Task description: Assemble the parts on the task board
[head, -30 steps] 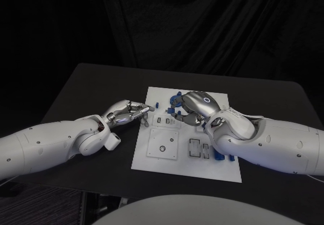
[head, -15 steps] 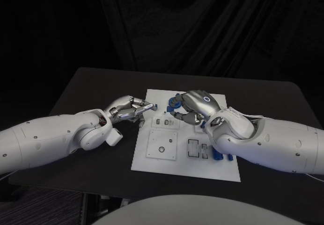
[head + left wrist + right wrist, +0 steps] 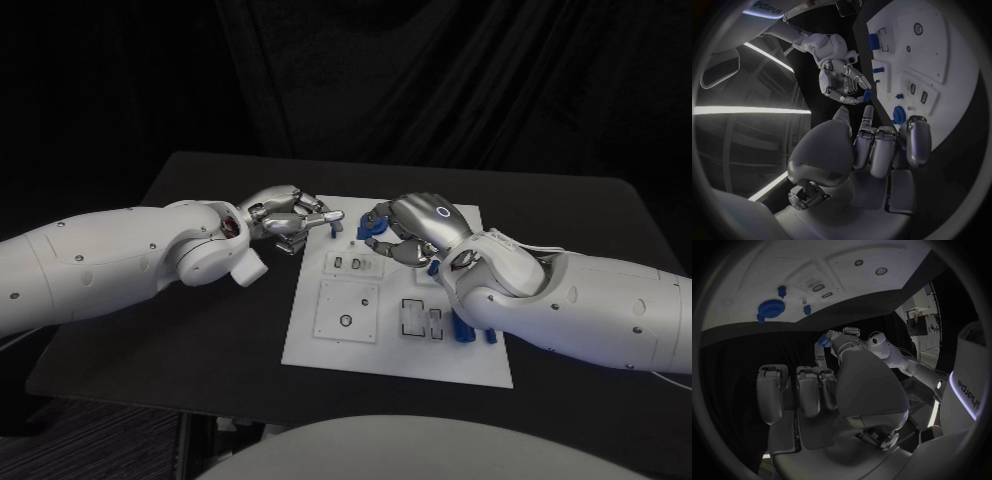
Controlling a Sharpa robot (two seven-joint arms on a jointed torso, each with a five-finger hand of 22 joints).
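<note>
The white task board (image 3: 335,350) lies in the middle of the black table. My right hand (image 3: 418,226) hovers over its far part and pinches a small blue part (image 3: 867,95) at its fingertips; the same part (image 3: 822,340) shows beyond the right hand's (image 3: 817,385) own fingers. My left hand (image 3: 291,215) is raised at the board's far left edge, fingers (image 3: 873,145) stretched forward with nothing between them. A blue gear (image 3: 770,306) sits on the board (image 3: 767,270) beside two small blue pegs.
Several blue parts (image 3: 470,331) stand along the board's right edge, partly behind my right forearm. The board carries a square plate with a round hole (image 3: 346,318) and rectangular slots (image 3: 426,317). Bare black table (image 3: 188,340) surrounds the board.
My left hand has risen and moved toward the board's far left corner. My right hand has barely shifted over the far part of the board.
</note>
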